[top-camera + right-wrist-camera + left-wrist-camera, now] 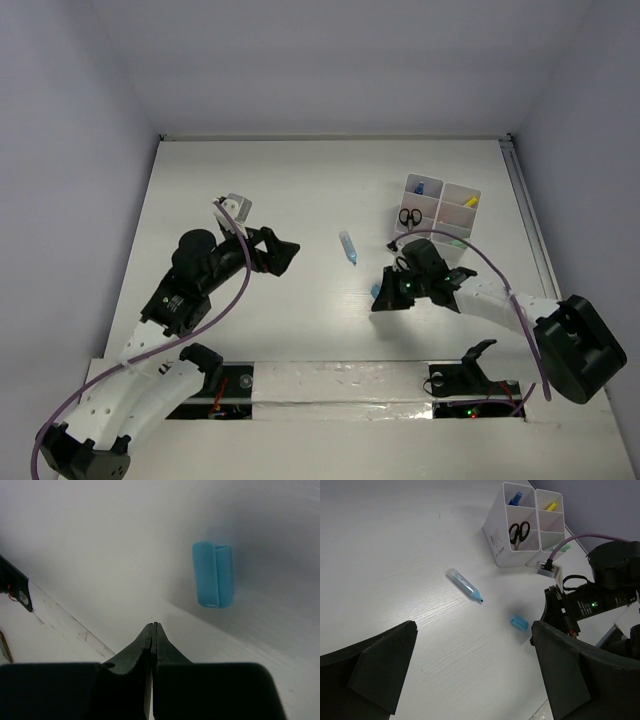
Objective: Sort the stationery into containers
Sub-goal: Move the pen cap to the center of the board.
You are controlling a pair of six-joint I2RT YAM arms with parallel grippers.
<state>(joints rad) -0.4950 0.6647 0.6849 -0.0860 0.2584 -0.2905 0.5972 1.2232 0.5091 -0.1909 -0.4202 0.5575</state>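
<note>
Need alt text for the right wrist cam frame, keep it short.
The right claw is shut, its black tips pressed together with nothing between them, over the white table. A small blue block lies flat on the table beyond the tips and off to their right in the view, clear of the claw.

White links on left arm point(140, 395), dotted with holes, and on right arm point(495, 298). Black housings at joints and wrists. Purple cable point(585, 536) along each. Green lamp point(593, 604) lit on right wrist. Black wedge-shaped fingers point(132, 652) on right gripper point(152, 626).
</note>
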